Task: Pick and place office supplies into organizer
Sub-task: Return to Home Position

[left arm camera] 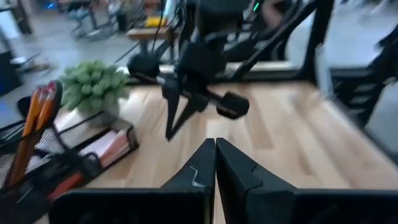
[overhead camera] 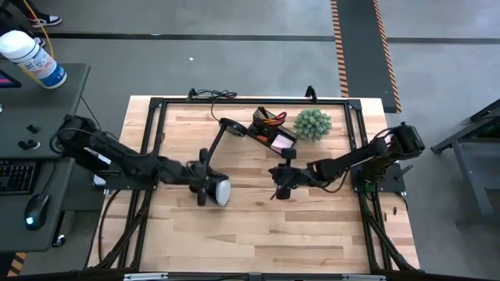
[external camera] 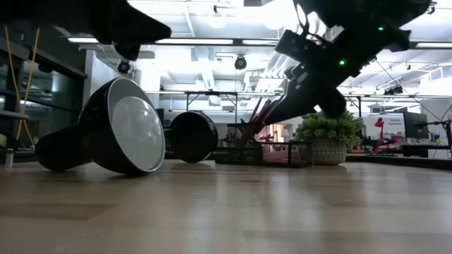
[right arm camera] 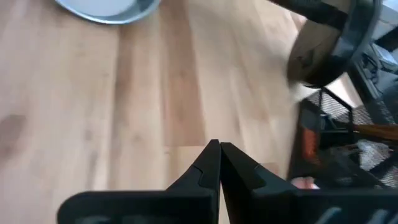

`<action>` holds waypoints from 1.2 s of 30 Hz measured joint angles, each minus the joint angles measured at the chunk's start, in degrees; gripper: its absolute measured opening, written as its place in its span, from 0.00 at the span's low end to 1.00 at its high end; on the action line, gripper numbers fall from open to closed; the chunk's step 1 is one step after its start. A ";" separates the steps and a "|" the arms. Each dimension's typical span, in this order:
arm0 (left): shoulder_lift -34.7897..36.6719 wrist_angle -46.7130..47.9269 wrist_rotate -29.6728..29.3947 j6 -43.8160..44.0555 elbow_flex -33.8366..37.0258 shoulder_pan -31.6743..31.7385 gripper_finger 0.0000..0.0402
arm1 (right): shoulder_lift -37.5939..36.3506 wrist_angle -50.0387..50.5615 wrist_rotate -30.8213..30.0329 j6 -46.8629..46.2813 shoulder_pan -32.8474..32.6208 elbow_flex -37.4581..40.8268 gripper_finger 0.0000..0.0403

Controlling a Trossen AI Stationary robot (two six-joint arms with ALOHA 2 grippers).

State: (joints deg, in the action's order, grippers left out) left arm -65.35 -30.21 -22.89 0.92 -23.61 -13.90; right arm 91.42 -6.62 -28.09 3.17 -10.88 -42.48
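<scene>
The organizer (overhead camera: 273,133) stands at the desk's (overhead camera: 258,234) far edge, just beside the plant (overhead camera: 312,123). It holds pencils (left arm camera: 34,115) and a pink pad (left arm camera: 107,145). The right gripper (right arm camera: 219,144) hangs in front of the organizer, fingers pressed together and empty. The left gripper (left arm camera: 216,142), likewise closed on nothing, hangs by the lamp (overhead camera: 221,190), whose head lies on the desk.

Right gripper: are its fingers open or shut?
Shut. The right gripper shows in its wrist view with fingers touching at the tips, nothing between them.
</scene>
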 joint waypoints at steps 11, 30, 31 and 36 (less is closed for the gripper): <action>8.53 -17.60 17.88 1.89 14.84 13.22 0.00 | 0.02 -1.76 -2.54 -0.75 -2.75 0.15 0.00; 18.97 -22.19 18.41 1.83 23.14 14.00 0.00 | 0.02 -2.68 -1.53 -1.87 -2.75 0.13 0.00; 20.72 -19.54 18.39 1.86 23.14 14.00 0.00 | 0.02 -2.68 -1.49 -1.87 -2.75 0.13 0.00; 30.41 -9.64 17.88 1.80 23.16 14.02 0.00 | 0.04 -2.68 -1.56 -1.89 -2.75 0.13 0.00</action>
State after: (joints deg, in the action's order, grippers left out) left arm -34.94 -39.85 -5.02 2.71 -0.45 0.12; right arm 91.46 -9.30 -29.65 1.28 -13.63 -42.35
